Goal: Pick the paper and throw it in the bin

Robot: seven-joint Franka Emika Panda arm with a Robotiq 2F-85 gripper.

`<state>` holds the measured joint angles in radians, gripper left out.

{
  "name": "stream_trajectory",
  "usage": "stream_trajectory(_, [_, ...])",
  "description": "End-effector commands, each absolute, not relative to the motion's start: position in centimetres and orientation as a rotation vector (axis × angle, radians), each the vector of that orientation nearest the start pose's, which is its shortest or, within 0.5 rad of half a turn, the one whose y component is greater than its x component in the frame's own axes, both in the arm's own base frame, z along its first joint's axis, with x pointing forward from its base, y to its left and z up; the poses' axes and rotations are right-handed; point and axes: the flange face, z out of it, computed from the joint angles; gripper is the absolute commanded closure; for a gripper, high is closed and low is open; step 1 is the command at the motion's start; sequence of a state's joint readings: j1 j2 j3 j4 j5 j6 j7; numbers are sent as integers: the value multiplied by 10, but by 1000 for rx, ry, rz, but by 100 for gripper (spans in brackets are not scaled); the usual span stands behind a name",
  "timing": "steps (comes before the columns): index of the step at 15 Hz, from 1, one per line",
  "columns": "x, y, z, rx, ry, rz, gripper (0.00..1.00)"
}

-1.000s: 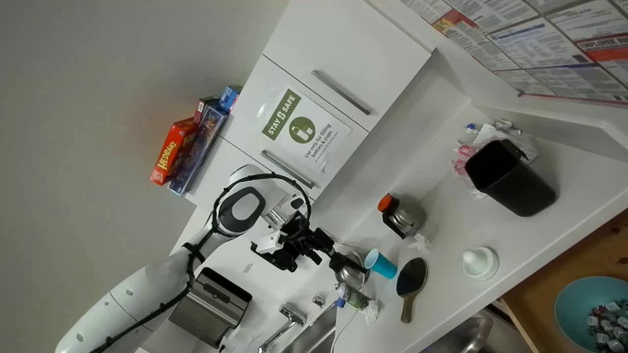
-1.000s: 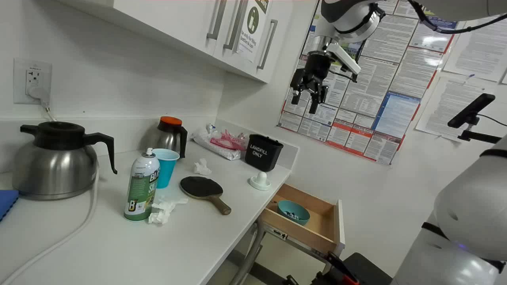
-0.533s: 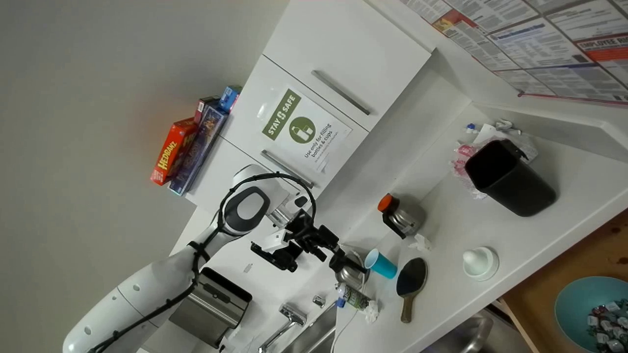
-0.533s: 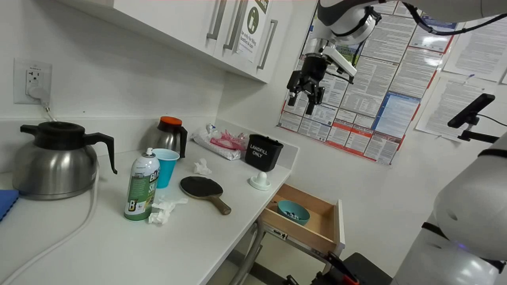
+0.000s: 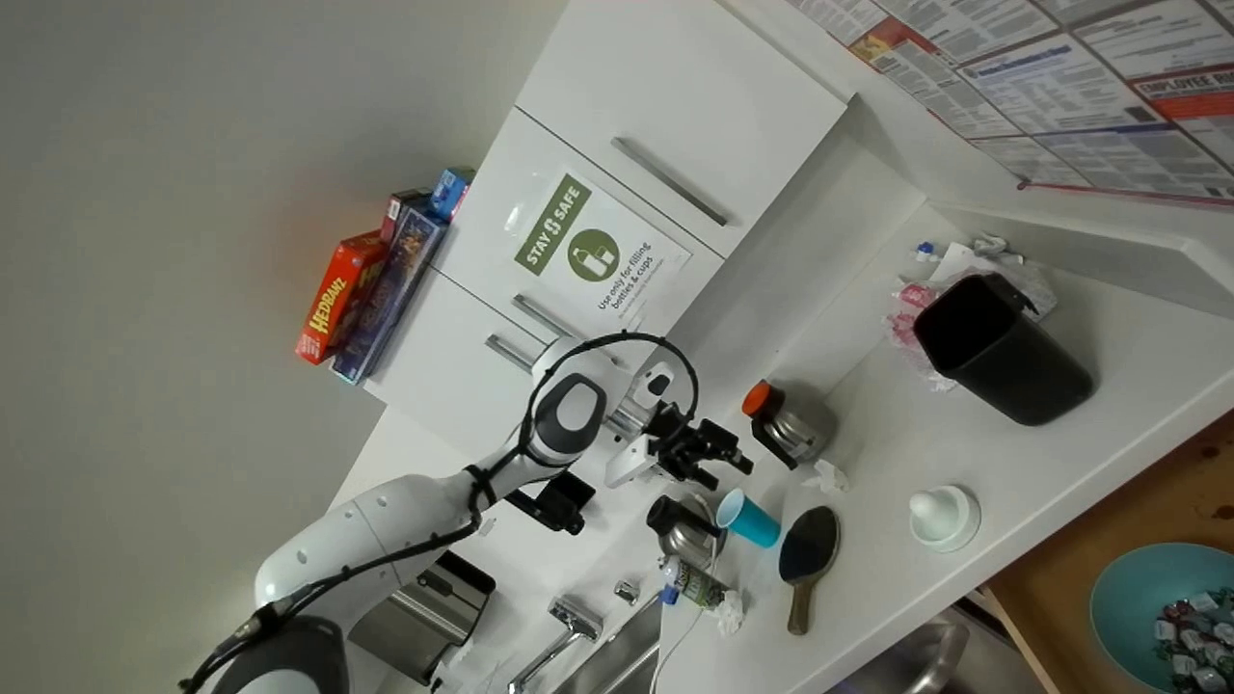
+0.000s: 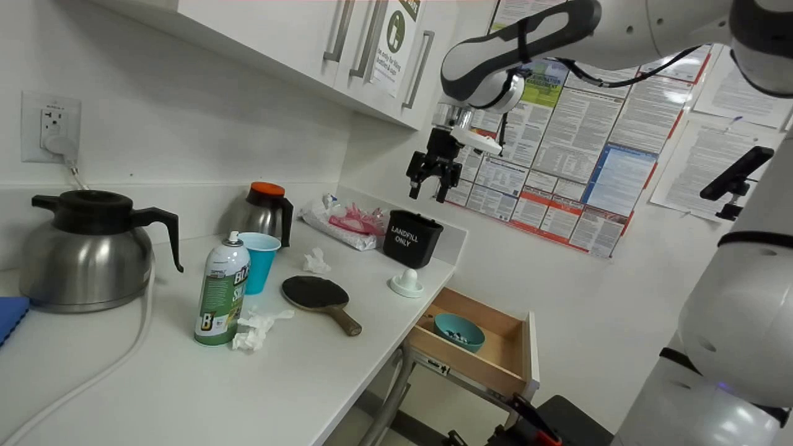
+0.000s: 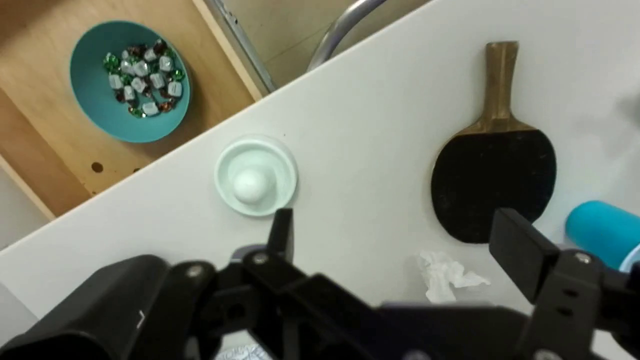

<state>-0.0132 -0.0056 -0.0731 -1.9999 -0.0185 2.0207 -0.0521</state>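
The arm (image 6: 669, 28) has just swung in over the counter (image 6: 186, 390) and dipped a bit; its gripper (image 6: 427, 196) hangs spread wide in midair. Going by the wrist view, a crumpled paper (image 7: 442, 276) lies below, framed in the gap. Both exterior views also catch a second wad (image 6: 255, 328) beside the spray can (image 6: 222, 294), which the wrist view misses. Black bin (image 6: 412, 240) stands upright, same counter.

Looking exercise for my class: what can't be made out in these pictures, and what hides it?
Black bin: inside floor lost in darkness in an exterior view; the lower edge crops its opening in the wrist view.
Blue item: cut off by the left edge of an exterior view.
Teal bowl: wrapped candies hide part of its bottom in the wrist view.
Wall posters: fine print too small in both exterior views.
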Motion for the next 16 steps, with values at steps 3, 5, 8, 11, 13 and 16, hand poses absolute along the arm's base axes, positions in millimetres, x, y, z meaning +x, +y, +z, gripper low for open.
stream_trajectory(3, [579, -45, 427, -3211, -4, -90, 0])
stream_trajectory(5, [583, -44, 415, -3214, -4, -69, 0])
stream_trajectory(8, [583, -45, 419, -3213, -3, -78, 0])
stream_trajectory(11, [591, -43, 416, -3202, -4, -116, 0])
stream_trajectory(13, [606, -37, 405, -3201, -34, -149, 0])
stream_trajectory(16, [632, -23, 385, -3192, -104, -211, 0])
